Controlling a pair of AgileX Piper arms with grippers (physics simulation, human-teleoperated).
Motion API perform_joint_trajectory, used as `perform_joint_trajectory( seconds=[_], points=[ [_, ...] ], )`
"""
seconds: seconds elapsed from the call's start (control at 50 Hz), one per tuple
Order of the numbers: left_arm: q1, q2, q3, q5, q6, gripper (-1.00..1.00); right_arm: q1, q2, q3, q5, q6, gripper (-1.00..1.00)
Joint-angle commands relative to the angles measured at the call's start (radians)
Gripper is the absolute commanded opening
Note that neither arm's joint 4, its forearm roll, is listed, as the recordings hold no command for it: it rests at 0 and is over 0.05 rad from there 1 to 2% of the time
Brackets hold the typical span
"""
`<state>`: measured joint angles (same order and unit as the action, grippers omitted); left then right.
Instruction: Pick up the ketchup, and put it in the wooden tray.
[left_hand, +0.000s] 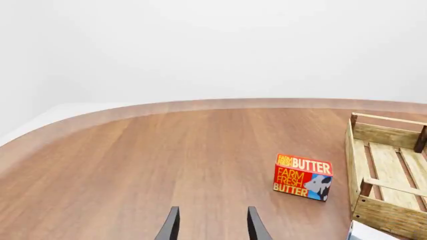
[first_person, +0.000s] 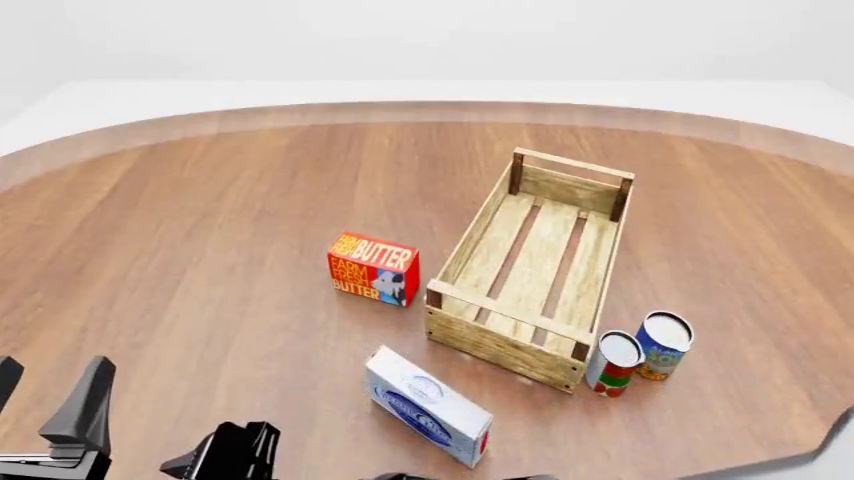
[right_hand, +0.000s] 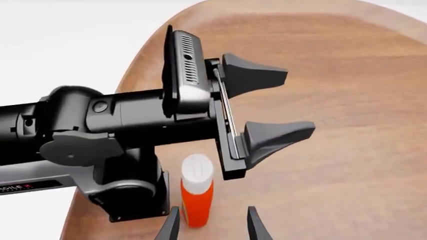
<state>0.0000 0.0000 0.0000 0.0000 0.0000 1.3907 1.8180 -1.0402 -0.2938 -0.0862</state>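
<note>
The ketchup (right_hand: 197, 197), a red-orange bottle with a white cap, stands on the table beside the left arm's base. It shows only in the right wrist view and is out of the front view. My right gripper (right_hand: 212, 227) is open, and the bottle is just ahead of its fingertips, nearer one finger and not gripped. My left gripper (right_hand: 293, 105) is open and empty above the table; it also shows in the front view (first_person: 47, 385) and its own view (left_hand: 212, 227). The wooden tray (first_person: 501, 345) lies empty at centre right; its corner shows in the left wrist view (left_hand: 390, 217).
A red butter box (first_person: 372, 269) stands left of the tray, also in the left wrist view (left_hand: 303, 177). A white and blue box (first_person: 430, 407) lies in front of the tray. Two cans (first_person: 615, 363) (first_person: 662, 345) stand by its near right corner. The left arm (right_hand: 100, 125) crosses close above the ketchup.
</note>
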Motion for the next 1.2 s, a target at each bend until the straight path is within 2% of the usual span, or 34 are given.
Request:
perform_joint_trajectory(
  seconds=[0.02, 0.36, 1.2],
  points=[
    [0.000, 0.000, 0.000, 0.000, 0.000, 1.00, 0.007, 0.045, -0.040, 0.010, -0.011, 1.00],
    [0.000, 0.000, 0.000, 0.000, 0.000, 1.00, 0.016, 0.123, -0.098, 0.022, -0.022, 1.00],
    [0.000, 0.000, 0.000, 0.000, 0.000, 1.00, 0.035, 0.271, -0.154, -0.011, 0.002, 1.00]
  ],
)
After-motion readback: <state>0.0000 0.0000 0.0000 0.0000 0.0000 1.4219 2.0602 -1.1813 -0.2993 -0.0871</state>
